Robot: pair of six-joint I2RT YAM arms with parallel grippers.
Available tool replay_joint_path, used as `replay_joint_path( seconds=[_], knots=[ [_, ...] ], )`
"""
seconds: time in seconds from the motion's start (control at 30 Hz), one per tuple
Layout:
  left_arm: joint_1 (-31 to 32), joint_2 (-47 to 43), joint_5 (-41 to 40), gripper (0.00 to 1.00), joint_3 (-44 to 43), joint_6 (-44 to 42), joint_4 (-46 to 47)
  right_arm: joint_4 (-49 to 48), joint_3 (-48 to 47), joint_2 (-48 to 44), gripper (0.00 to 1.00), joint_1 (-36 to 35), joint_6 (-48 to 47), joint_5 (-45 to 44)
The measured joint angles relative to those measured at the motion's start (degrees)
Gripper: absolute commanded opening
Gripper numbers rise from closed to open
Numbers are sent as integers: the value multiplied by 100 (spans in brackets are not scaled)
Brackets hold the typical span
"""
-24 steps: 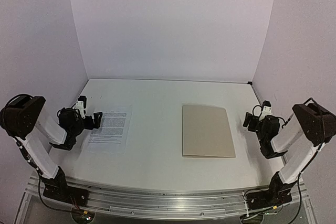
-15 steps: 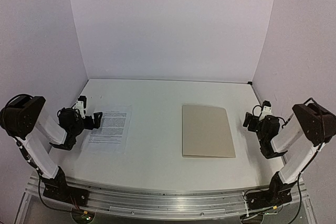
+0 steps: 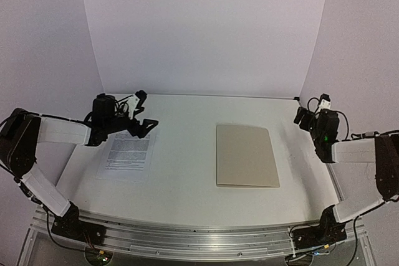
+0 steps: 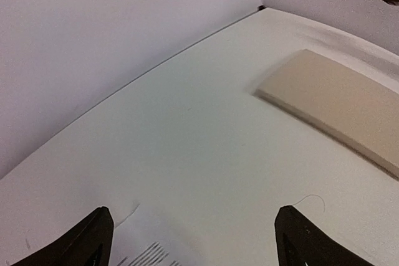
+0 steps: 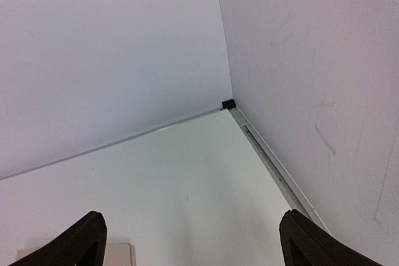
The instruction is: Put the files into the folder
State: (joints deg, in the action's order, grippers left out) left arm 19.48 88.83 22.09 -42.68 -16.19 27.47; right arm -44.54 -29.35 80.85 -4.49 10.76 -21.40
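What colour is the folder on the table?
Plain beige-tan; the folder shows best in the top external view.

Lying flat on the bench [image 3: 187, 123]: white printed files [image 3: 128, 154] at left, closed tan folder [image 3: 246, 155] well apart, right.

- A white table [image 3: 187, 172] is seen, matte and flat, across the middle of the scene.
- It is enclosed by a pale back wall [image 3: 206, 29] at the far side, a left wall [image 3: 37, 42] and a right wall [image 3: 368, 42].
- A small black corner piece [image 5: 229, 103] is set at the table's far right corner.
- A thin metal strip [image 5: 268, 160] is laid along the right edge, against the right wall.
- An aluminium rail [image 3: 199, 238] is run across the near edge.
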Motion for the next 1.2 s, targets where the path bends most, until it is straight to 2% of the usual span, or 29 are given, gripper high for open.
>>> replay_joint_path(
  seconds=[0.13,0.27,0.4,0.53,0.67,0.83,0.97,1.2],
  knots=[
    [1436,249,-394,86,-1120,-512,-1175,1452,-981,-392,95,34,351,463],
    [2814,1040,-1228,89,-2446,-1008,-2231,3062,-1722,-124,90,32,895,1388],
    [3897,1869,-1925,91,-3506,-1439,-3091,4247,-1804,363,89,-10,1608,2245],
    [4737,2792,-2619,90,-4449,-1802,-3778,5135,-1438,507,88,-301,2281,2547],
    [5307,3475,-3374,81,-4916,-2144,-4179,5499,-1187,348,86,-704,2659,2576],
    [5739,4049,-4425,74,-5063,-2580,-4252,5621,-1062,36,86,-943,2950,2576],
    [5805,4083,-4917,63,-5021,-2923,-3969,5623,-968,1,86,-1018,3087,2579],
    [5782,4088,-5281,58,-4883,-3218,-3624,5630,-887,-27,86,-1090,3151,2592]
  ],
)
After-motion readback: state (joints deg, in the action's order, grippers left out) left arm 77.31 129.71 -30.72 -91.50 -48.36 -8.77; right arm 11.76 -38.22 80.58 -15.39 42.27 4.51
